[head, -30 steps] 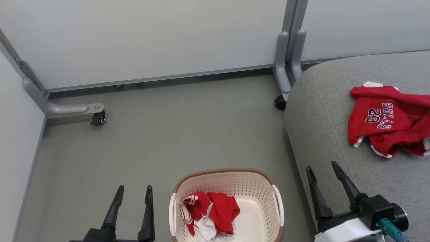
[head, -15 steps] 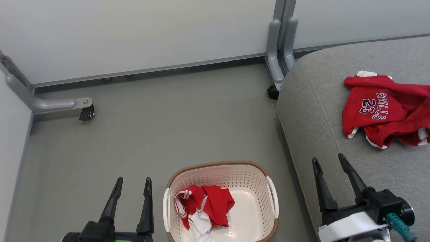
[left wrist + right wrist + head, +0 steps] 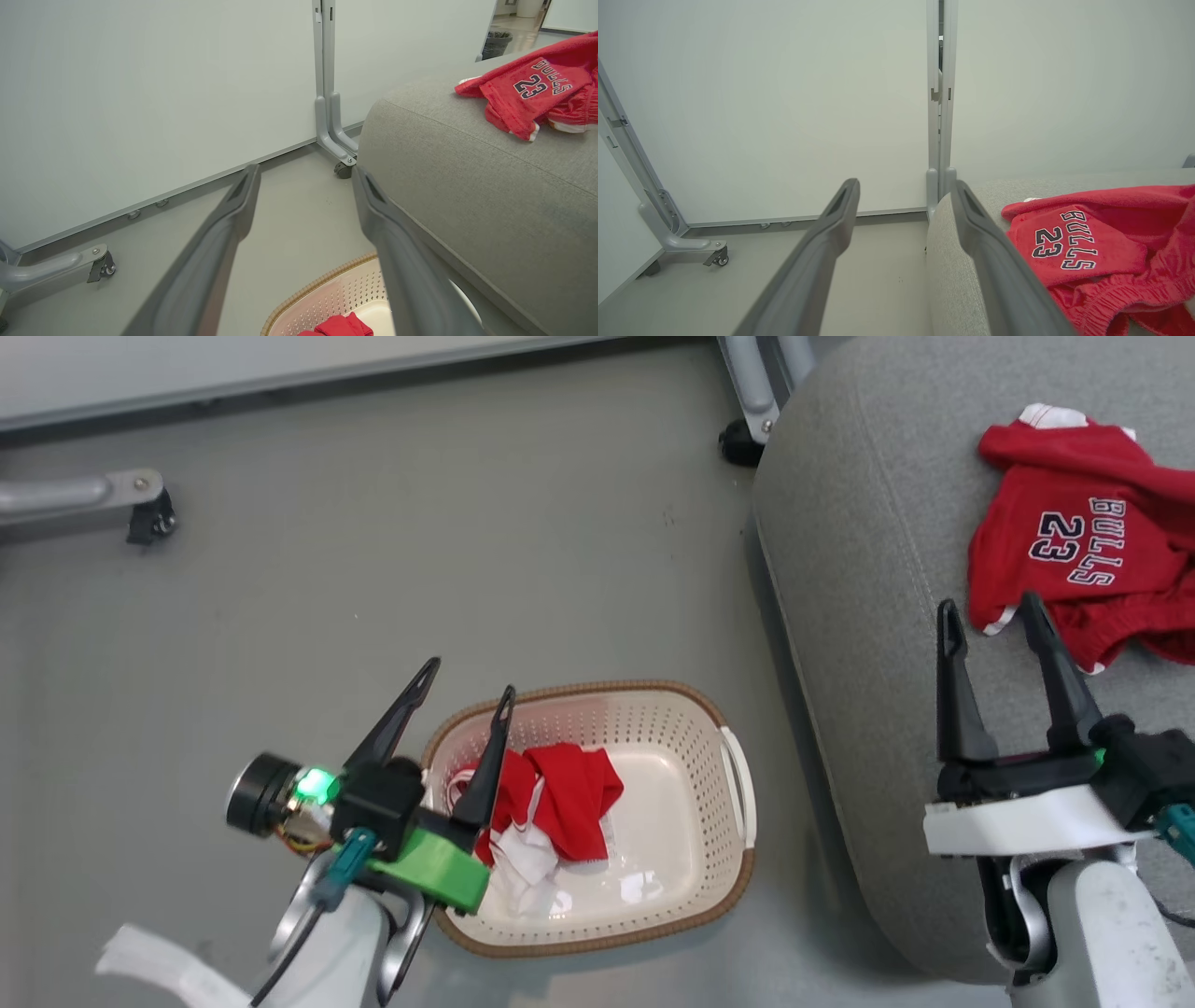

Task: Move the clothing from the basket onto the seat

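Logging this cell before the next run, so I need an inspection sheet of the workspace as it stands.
Surface: grey floor; grey fabric seat at right.
Job's things: BULLS 23 jersey lies on the seat; red-and-white garment lies crumpled in the basket.
Clutter: nothing seen.
Grippers: left claw open, empty, above the basket's left rim; right claw open, empty, over the seat, short of the jersey.
Cables: teal-plugged left wrist lead and right wrist lead.
Surroundings: white partition panels on castor feet.
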Controlling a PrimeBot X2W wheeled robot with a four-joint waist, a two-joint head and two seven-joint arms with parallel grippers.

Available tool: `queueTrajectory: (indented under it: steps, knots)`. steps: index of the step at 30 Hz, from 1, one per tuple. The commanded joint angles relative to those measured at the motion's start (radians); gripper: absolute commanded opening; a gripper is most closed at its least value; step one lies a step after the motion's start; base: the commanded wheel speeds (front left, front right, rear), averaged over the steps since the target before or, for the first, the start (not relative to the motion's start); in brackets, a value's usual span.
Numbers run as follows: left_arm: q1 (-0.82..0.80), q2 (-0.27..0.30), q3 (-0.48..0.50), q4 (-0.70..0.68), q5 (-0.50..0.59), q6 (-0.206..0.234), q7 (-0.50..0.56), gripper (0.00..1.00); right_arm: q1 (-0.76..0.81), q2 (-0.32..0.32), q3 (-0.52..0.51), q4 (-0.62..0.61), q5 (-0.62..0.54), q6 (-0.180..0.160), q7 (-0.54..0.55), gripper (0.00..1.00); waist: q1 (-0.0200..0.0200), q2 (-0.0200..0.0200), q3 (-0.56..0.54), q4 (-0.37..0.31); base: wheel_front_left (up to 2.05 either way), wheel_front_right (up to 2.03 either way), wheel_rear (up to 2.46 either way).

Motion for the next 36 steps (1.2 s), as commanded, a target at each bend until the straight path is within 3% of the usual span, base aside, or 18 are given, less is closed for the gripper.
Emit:
queueTrajectory:
  steps: [1,8,16,23,36]
  knots:
    - [-0.065,0.028,-0.053,0.03,0.013,-0.004,0.0,1.0,-0.037,0.001,-0.009,-0.011,0.005,-0.002,-0.003,1.0,0.0,0.0,0.167,-0.048,0.0,0.0,0.0]
    - [-0.315,0.079,-0.361,0.282,-0.083,-0.004,0.0,1.0,-0.139,0.002,-0.11,-0.062,0.076,-0.002,-0.003,1.0,0.0,0.0,0.304,-0.07,0.0,0.0,0.0]
    - [-0.568,0.037,-0.682,0.635,-0.232,-0.002,0.03,1.0,-0.229,0.002,-0.144,-0.131,0.065,-0.002,-0.003,1.0,0.0,0.0,0.462,-0.086,0.0,0.0,0.0]
    - [-0.704,0.029,-0.89,0.766,-0.351,-0.002,0.074,1.0,-0.28,0.002,-0.127,-0.177,0.083,-0.002,-0.003,1.0,0.0,0.0,0.576,-0.097,0.0,0.0,0.0]
    - [-0.839,0.026,-0.966,0.907,-0.388,-0.002,0.166,1.0,-0.332,0.002,-0.081,-0.27,0.099,-0.002,-0.003,1.0,0.0,0.0,0.731,-0.118,0.0,0.0,0.0]
